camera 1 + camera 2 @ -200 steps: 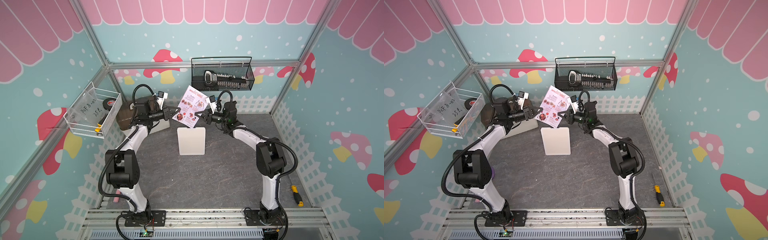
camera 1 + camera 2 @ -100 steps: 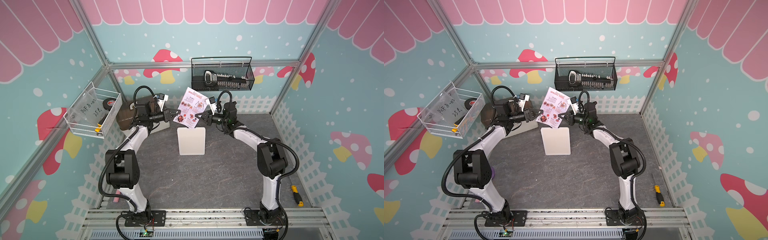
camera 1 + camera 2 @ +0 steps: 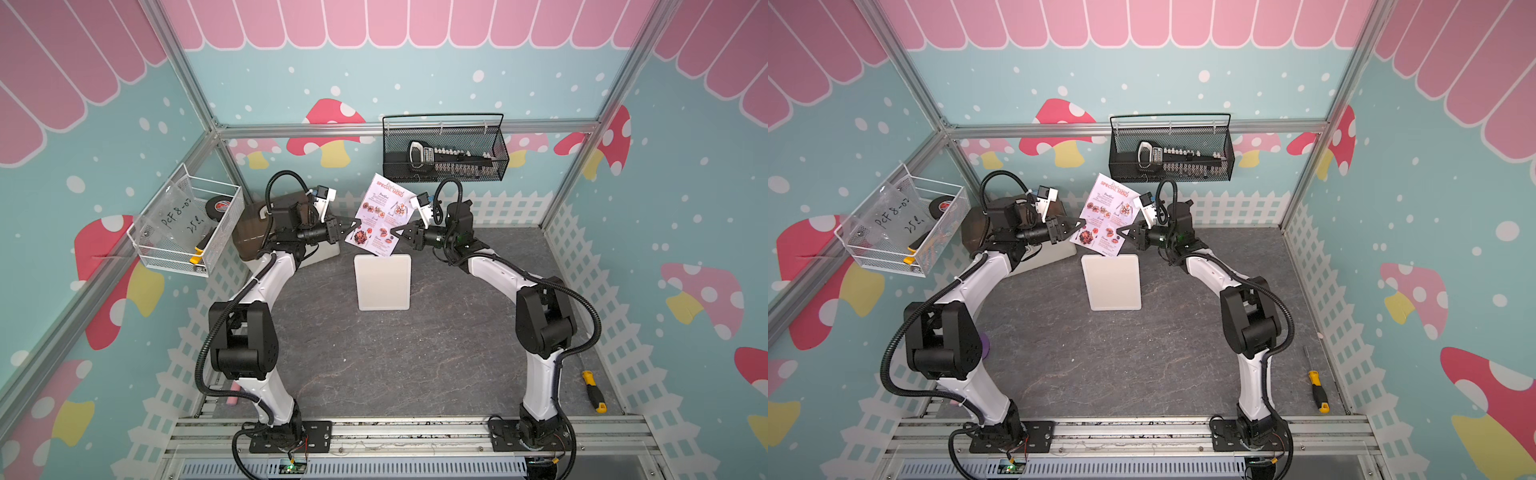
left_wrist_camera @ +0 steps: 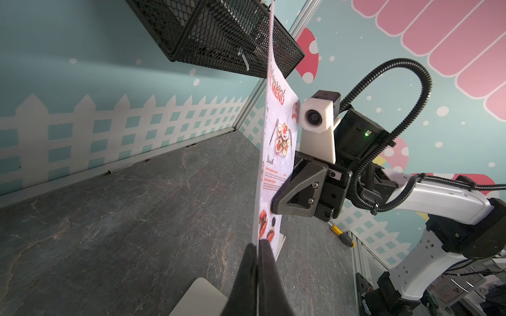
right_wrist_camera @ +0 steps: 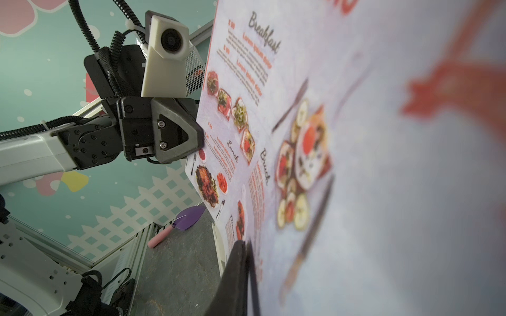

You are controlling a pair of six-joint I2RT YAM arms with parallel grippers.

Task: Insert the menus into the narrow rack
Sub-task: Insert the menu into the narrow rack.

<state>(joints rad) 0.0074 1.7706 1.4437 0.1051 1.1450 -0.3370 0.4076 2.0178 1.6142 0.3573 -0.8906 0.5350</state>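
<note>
Aloft, menu between both pincers

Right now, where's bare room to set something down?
Bare: the table stretch from the rack to the front rail, and the strip by the screwdriver. Crowded: the back, where left fingers and right fingers pinch the menu by the rack.

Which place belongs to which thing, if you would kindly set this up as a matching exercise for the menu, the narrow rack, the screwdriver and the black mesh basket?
Things:
1. menu
2. narrow rack
3. screwdriver
4. black mesh basket

Places:
A. hung on the back wall
B. upright on the table, in its middle
C. pinched off the table by the left tool and right tool
D. lying at the table's right-hand edge

Pairs: 1-C, 2-B, 3-D, 4-A
</note>
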